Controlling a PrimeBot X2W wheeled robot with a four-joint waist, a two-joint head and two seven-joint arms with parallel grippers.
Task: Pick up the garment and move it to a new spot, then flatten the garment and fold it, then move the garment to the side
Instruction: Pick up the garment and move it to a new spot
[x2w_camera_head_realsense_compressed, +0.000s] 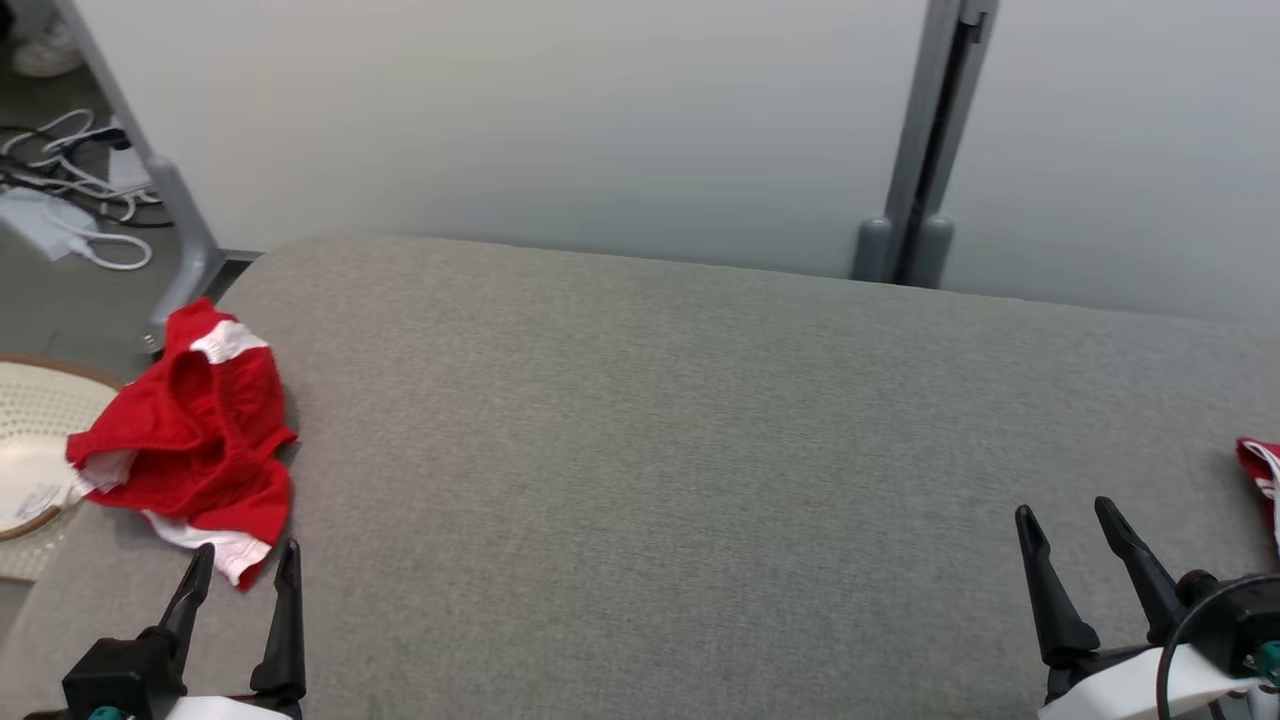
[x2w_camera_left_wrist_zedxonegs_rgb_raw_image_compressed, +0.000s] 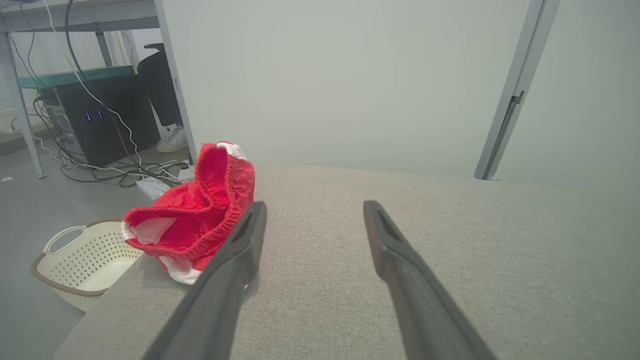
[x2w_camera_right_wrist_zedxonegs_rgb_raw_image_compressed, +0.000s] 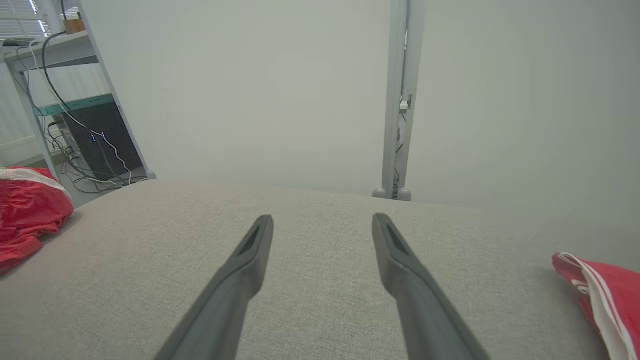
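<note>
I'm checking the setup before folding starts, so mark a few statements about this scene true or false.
1. The left gripper holds the crumpled red garment. False: its fingers stand open, gripping nothing.
2. The right gripper is open and empty. True.
3. A perforated cream basket sits on the floor past the grey cushion's left end. True.
4. The crumpled garment lies mid-cushion. False: it lies at the left end.
5. A second red item with white stripes lies at the cushion's right edge. True.
</note>
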